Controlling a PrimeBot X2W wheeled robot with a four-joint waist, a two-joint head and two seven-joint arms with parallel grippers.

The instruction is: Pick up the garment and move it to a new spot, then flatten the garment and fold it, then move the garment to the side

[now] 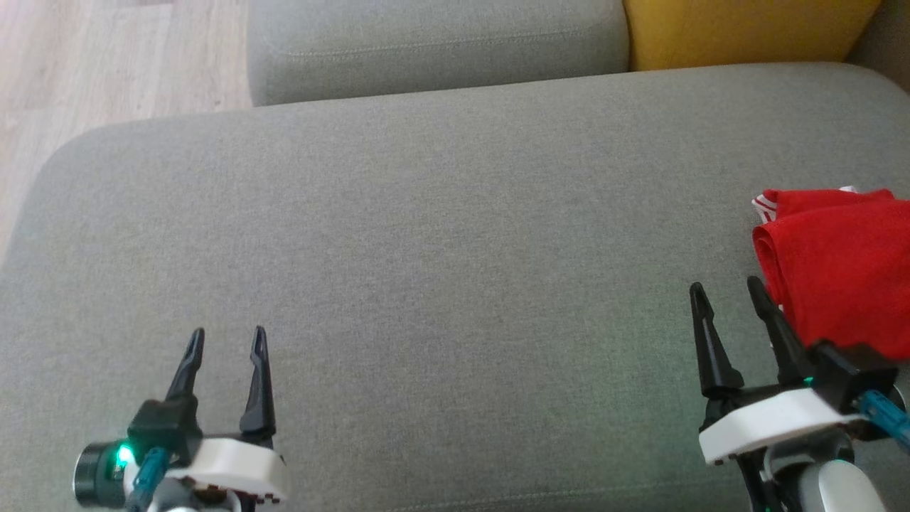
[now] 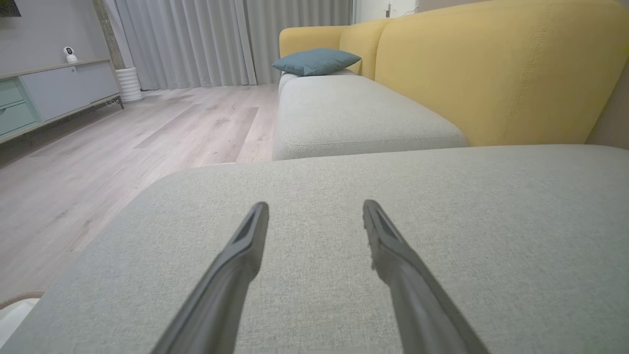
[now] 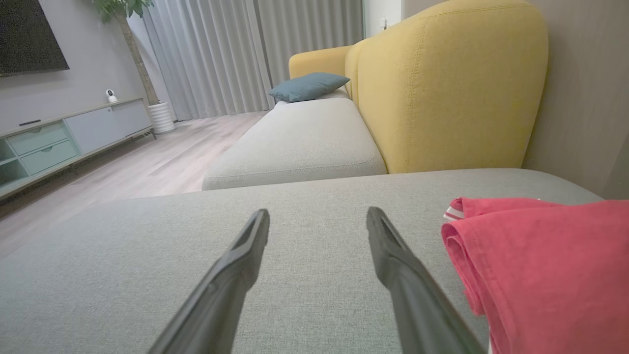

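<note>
Head view: folded red cloth garment (image 1: 839, 263) on woven grey cushion (image 1: 426, 249).

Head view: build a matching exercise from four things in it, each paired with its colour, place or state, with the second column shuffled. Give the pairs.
Column one
1. garment
2. left claw
3. right claw
4. sofa backrest

Column two
A. open, over bare grey seat cushion, lower left
B. yellow, top right
C. red, lying at the far right of the cushion
D. open, right beside the red cloth

Pairs: 1-C, 2-A, 3-D, 4-B
</note>
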